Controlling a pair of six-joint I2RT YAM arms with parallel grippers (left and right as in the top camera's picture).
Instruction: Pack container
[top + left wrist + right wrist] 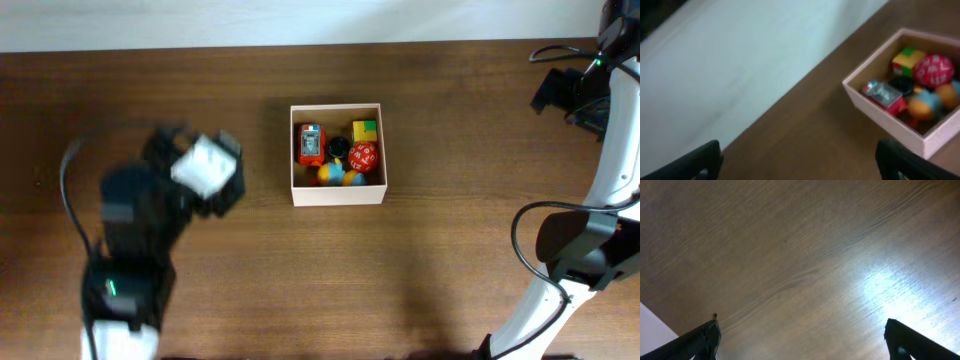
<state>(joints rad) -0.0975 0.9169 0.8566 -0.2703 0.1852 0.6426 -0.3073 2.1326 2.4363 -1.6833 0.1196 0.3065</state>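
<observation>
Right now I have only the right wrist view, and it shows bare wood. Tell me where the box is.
Observer: In the overhead view the box sits mid-frame, well off to the left of the right gripper.
Operator: List what is in it.
Observer: It holds small toys, among them a red car, a yellow-green cube and a red ball.
Operator: Report the left gripper.
Observer: The left gripper is open and holds nothing. Its own camera shows the box ahead, to its right.
</observation>
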